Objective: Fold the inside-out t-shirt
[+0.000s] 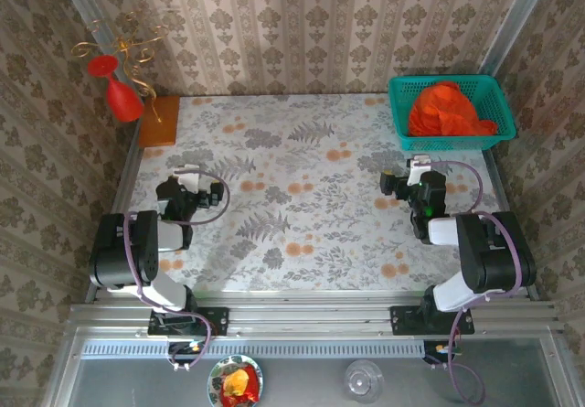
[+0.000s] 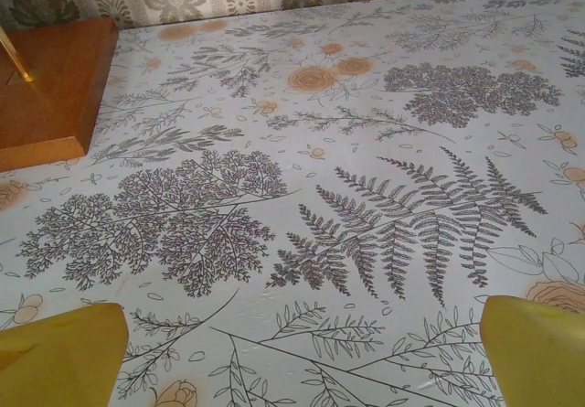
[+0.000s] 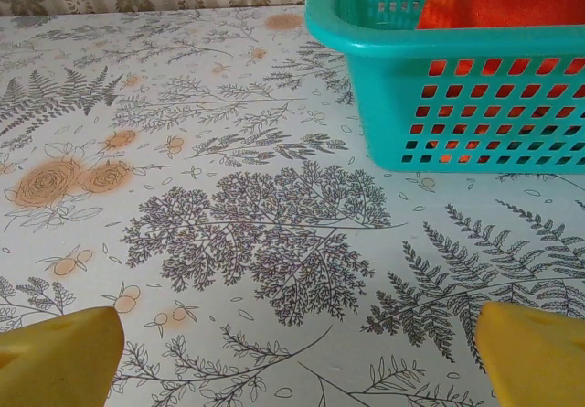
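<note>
Far-right corner of the worktop: we see the inside-out t-shirt bunched up in the teal basket, orange cloth heaped above the rim.

Both arms sit folded near the near edge, elbows out toward the side edges, wrists pointing at the far edge.

The left gripper hovers over the near-left part of the worktop, jaws spread wide with nothing between them. Its yellow fingertips sit in the bottom corners of the wrist view, bare floral cloth between.

The right gripper is over the right side, just short of the basket, jaws likewise spread and empty. From its wrist the basket wall is ahead and to the right.

An orange-brown wooden block sits at the far-left corner, with a red goblet-shaped ornament just above it.

Hard to make out:
- The shirt's label, sleeves and collar are lost in the folds.
- The right wrist view cuts the basket at the top and right, so the shirt reads as an orange slab over the rim and through the wall holes.
- Fingertips are cropped by the frame bottom in both wrist views.
- It's hard to tell, but neither gripper touches the worktop.
</note>
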Controlling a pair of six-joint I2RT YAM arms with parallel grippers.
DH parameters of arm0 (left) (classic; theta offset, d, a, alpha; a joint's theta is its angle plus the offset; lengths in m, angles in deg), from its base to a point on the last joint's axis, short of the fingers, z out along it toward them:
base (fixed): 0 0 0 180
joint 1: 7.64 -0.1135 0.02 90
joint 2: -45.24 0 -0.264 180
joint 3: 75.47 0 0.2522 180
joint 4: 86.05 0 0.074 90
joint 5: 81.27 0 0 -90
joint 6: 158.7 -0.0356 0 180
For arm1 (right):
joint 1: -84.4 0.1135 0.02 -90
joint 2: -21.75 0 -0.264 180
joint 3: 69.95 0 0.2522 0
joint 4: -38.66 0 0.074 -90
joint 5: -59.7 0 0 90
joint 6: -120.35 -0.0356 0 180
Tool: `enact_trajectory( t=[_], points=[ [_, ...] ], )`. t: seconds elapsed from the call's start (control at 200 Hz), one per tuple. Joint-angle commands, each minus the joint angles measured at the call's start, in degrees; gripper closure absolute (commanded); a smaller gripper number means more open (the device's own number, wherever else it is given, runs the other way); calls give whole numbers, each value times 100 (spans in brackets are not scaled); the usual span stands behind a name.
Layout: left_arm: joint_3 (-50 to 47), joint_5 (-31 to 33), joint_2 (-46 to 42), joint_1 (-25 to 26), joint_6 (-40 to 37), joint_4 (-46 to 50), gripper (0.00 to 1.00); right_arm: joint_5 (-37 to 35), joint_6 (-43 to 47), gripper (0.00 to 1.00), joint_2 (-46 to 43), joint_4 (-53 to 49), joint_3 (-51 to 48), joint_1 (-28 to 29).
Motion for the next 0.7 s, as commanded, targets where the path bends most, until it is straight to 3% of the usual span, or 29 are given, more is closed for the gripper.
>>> enact_trajectory(
  t=[0.0,0.695],
  points=[
    [108,-144,-60,-18,-124,-22,0,-77,2,0,17,-13,112,12],
    [91,-258,-56,-54,-127,-42,0,-94,2,0,14,-4,106,12]
  ],
)
